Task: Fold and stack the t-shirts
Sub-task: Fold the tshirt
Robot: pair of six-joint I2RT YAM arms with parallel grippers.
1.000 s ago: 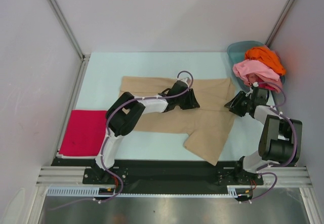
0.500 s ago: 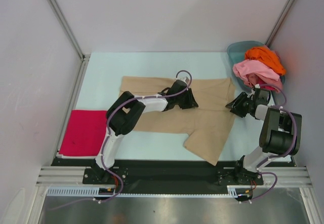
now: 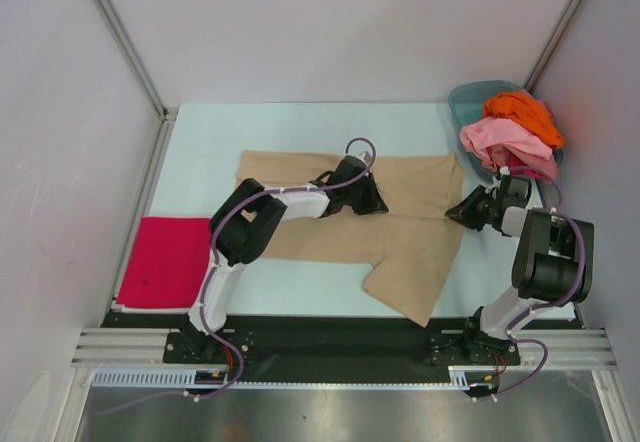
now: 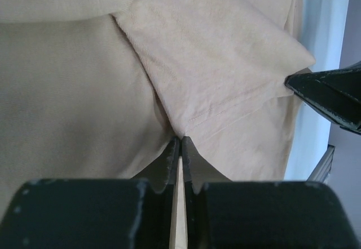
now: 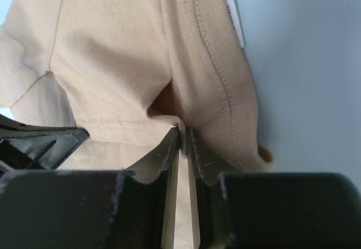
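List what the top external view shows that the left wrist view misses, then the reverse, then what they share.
Top only: the folded magenta shirt, and the teal basin holding a pink shirt and an orange shirt. Left wrist only: the left hand shut on a pinch of cloth, and the cloth's fine weave. Both: the tan shirt and the right hand at its edge.

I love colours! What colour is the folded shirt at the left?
Magenta-red. The folded shirt shows best in the top view.

We see a tan t-shirt [image 3: 405,252] spread mid-table, a magenta-red t-shirt [image 3: 165,262] folded near left, and a pink t-shirt [image 3: 498,140] and an orange t-shirt [image 3: 527,112] heaped far right.
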